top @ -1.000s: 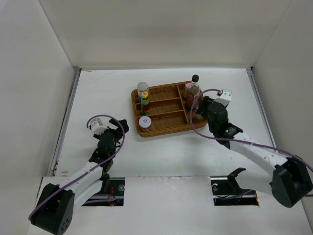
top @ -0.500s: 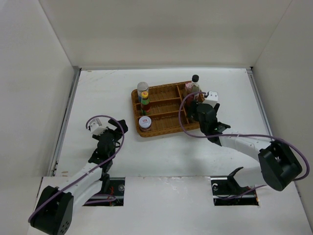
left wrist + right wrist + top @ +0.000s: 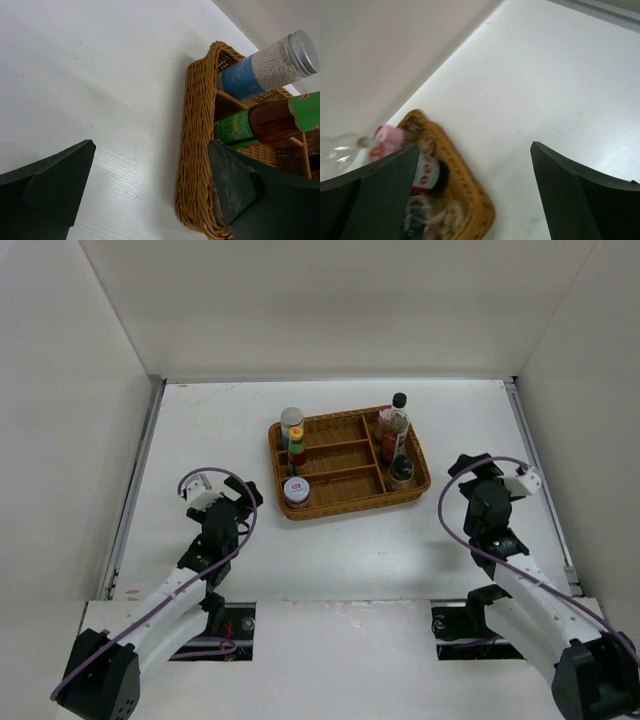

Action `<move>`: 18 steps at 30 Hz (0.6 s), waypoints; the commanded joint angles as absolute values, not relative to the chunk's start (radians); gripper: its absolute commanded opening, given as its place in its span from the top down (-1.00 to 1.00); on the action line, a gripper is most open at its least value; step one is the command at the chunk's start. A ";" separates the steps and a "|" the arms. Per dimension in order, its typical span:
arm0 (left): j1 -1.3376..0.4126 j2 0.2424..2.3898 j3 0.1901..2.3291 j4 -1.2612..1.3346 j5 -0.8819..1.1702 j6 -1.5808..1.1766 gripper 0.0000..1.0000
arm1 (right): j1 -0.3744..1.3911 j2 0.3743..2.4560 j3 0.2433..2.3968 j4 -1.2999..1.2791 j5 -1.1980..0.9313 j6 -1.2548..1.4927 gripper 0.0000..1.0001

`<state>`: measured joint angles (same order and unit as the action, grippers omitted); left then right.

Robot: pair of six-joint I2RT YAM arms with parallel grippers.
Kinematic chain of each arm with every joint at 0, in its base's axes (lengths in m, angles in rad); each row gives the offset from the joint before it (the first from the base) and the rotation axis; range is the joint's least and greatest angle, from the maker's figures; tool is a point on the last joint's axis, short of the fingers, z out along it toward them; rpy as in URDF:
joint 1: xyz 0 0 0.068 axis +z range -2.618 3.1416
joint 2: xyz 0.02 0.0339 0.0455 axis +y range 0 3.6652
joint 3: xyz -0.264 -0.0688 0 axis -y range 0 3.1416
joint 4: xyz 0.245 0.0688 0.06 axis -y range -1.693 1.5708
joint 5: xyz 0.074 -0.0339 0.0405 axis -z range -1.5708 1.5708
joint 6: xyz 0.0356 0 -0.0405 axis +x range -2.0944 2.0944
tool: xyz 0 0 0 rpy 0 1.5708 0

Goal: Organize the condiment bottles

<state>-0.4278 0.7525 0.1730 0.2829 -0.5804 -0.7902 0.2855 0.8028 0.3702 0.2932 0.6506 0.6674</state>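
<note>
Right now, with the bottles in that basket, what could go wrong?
The tall clear bottle stands tight beside the pink-lidded shaker in the wicker tray's right section, so a bump could topple both. The left gripper is open and points at the tray's rim; a careless forward move might shove the tray.

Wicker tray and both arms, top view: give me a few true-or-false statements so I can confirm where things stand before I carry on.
The left gripper and the right gripper are both open and hold nothing. True.
The right gripper is above the wicker tray. False: it is over the bare table, to the right of the tray.
The blue-labelled jar stands in the tray's far left corner. True.
The black-capped shaker lies on the table. False: it stands upright in the tray's near right corner.
</note>
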 commanded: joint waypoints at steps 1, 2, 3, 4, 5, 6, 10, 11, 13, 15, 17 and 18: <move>-0.439 0.736 0.244 0.154 -0.604 -0.784 -1.00 | 0.196 0.762 0.305 0.270 0.586 0.888 -1.00; -0.439 0.736 0.259 0.117 -0.604 -0.784 -1.00 | 0.173 0.758 0.292 0.264 0.557 0.919 -1.00; -0.439 0.736 0.277 0.079 -0.604 -0.784 -1.00 | 0.156 0.755 0.281 0.262 0.526 0.934 -1.00; -0.439 0.736 0.297 0.042 -0.609 -0.785 -1.00 | 0.145 0.755 0.278 0.261 0.506 0.942 -1.00; -0.439 0.736 0.316 0.003 -0.609 -0.785 -1.00 | 0.136 0.755 0.272 0.261 0.483 0.949 -1.00; -0.438 0.736 0.334 -0.029 -0.609 -0.785 -1.00 | 0.133 0.756 0.265 0.261 0.470 0.953 -1.00; -0.435 0.742 0.396 -0.095 -0.548 -0.790 -1.00 | 0.137 0.736 0.203 0.290 0.488 0.988 -1.00; -0.432 0.742 0.402 -0.100 -0.531 -0.790 -1.00 | 0.137 0.736 0.181 0.308 0.505 1.000 -1.00; -0.426 0.730 0.410 -0.097 -0.494 -0.790 -1.00 | 0.137 0.755 0.167 0.336 0.508 1.017 -1.00; -0.427 0.710 0.408 -0.094 -0.486 -0.792 -1.00 | 0.149 0.781 0.186 0.342 0.489 1.014 -1.00; -0.433 0.700 0.408 -0.092 -0.491 -0.792 -1.00 | 0.166 0.802 0.198 0.345 0.471 1.009 -1.00; -0.436 0.704 0.411 -0.092 -0.491 -0.792 -1.00 | 0.172 0.808 0.199 0.351 0.468 1.009 -1.00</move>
